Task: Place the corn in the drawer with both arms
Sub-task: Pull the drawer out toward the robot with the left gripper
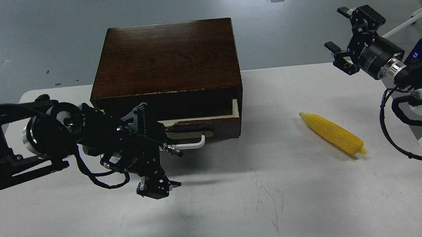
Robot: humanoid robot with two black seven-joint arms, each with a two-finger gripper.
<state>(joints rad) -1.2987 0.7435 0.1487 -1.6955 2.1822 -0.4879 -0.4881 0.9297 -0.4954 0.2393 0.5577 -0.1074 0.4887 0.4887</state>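
The corn (332, 133) lies on the white table (243, 208), right of the dark brown box (166, 57), tip pointing toward the box. The drawer (215, 125) is pulled out a little, showing a strip of pale wood along its top edge. My left gripper (163, 148) is at the left end of the white bar handle (192, 144) but does not grip it; its open fingers hang below and in front of the handle. My right gripper (342, 38) is open and empty in the air, above and to the far right of the corn.
The box stands at the table's back edge. The table's right edge runs just beyond the corn, under my right arm (417, 87). Faint scuff marks (265, 198) cross the table's front middle. Grey floor lies behind.
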